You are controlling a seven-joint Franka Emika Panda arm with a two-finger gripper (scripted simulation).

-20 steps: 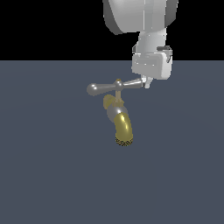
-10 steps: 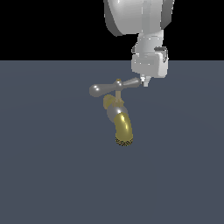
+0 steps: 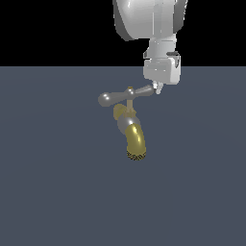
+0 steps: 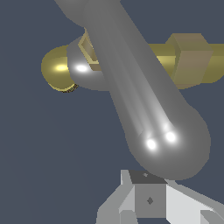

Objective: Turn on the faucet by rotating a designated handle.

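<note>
Hanging over the dark grey floor, the white arm's gripper sits at the exterior view's right tip of the slim silver-grey crossbar handle, apparently touching its bulbous end. Finger spread: cannot tell. The small shiny faucet stands mid-scene, its curved brass-yellow spout pointing down. Wrist view: handle end fills the frame just beside the gripper.

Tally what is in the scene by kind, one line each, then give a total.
Faucet: 1
Handle (silver crossbar with two bulbous ends): 1
Spout (curved brass-yellow): 1
Gripper: 1
Total: 4
</note>
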